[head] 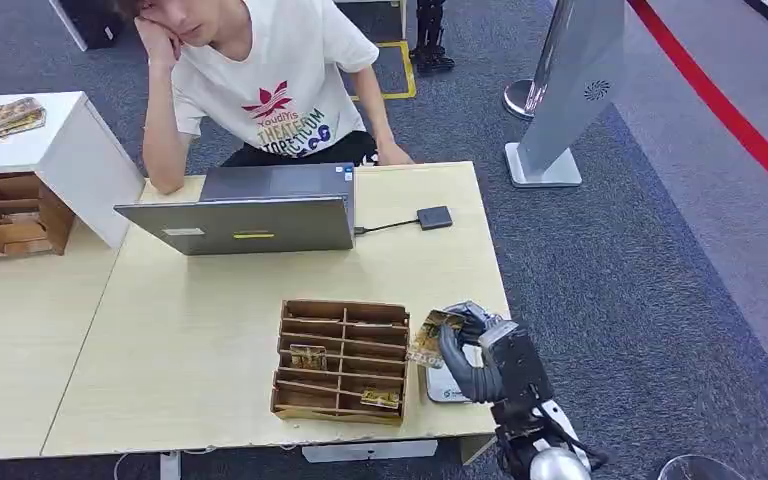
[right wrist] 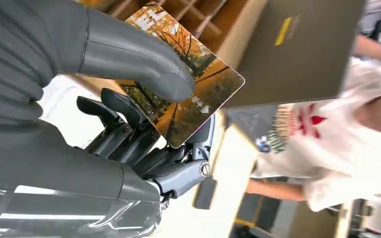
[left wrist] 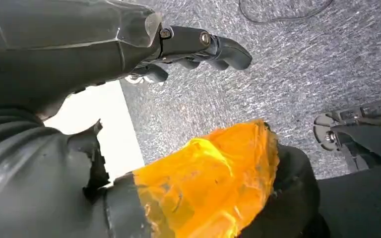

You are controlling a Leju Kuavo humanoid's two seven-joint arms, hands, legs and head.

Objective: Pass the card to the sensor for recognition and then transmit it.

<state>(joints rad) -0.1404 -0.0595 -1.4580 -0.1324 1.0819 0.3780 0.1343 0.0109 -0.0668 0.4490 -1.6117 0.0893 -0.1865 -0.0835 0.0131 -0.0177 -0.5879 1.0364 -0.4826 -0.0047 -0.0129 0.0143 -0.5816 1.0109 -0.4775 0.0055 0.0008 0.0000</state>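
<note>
The right robot hand (head: pixel 480 352) pinches the card (head: pixel 427 338) just above the white sensor (head: pixel 442 386) on the tabletop (head: pixel 200 330); recognition and handover remain.

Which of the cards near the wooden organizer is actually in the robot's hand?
The autumn-tree card, pinched by the right hand beside the wooden organizer; the others lie in its slots.

Bare pale wooden tabletop (head: pixel 190 340) lies open between the brown slotted wooden organiser (head: pixel 341 360) and the grey open laptop (head: pixel 250 212). The laptop's black cable and small dark adapter (head: pixel 434 217) cross the far right corner.
</note>
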